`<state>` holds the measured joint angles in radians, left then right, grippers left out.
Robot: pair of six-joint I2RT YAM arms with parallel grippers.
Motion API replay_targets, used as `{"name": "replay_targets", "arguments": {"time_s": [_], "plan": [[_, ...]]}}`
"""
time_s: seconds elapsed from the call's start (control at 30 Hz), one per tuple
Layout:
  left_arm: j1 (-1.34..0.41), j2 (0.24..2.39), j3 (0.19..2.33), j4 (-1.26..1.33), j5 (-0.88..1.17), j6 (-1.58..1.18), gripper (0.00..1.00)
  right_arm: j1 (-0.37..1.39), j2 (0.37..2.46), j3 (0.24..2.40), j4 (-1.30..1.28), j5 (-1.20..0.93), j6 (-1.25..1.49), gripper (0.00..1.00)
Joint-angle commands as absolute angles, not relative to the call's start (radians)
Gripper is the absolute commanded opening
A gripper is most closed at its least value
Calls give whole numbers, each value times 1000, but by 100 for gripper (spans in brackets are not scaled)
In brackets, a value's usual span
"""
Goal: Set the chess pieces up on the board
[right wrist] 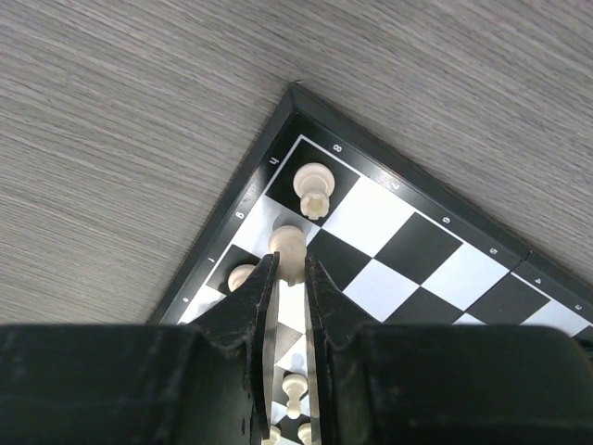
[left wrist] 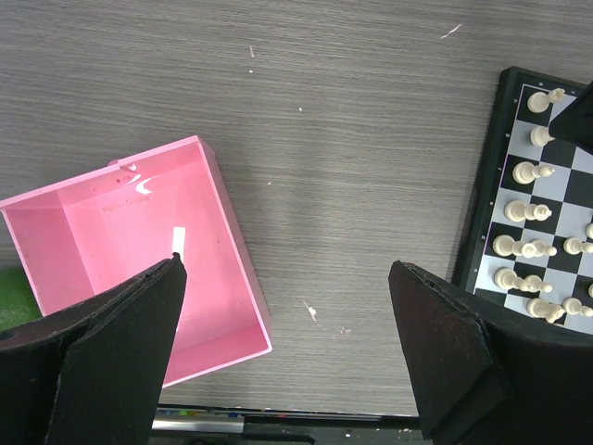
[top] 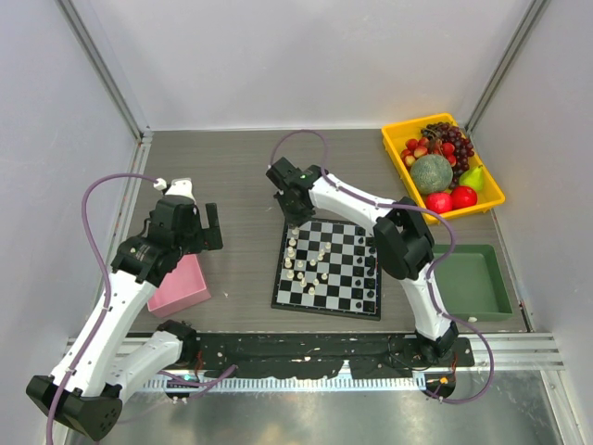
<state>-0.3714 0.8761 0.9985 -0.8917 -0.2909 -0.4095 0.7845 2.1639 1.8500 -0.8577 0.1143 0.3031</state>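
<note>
Grey counter bears the board; right tool pinches a white piece near its corner; left tool gapes wide.

The left arm and right arm consist of white link shells joined by black joint housings. A purple cable loops along each arm. The left claw and right claw carry matte black, rough-textured fingers. A green indicator lamp glows on the right wrist housing.
</note>
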Motion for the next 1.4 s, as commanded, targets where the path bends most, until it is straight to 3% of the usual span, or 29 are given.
{"name": "replay_targets", "arguments": {"time_s": [0.0,0.23,0.63,1.37], "plan": [[-365,877,1009,-873,-284,-394,100,796,2178,1907,-864,120,296,20],[-365,879,1006,-873,-284,-390,100,799,2195,1924,-874,124,293,22],[-362,879,1002,-874,-281,-390,100,802,2189,1939,-874,95,288,33],[-359,884,997,-870,-267,-391,99,801,2186,1914,-884,101,281,31]]}}
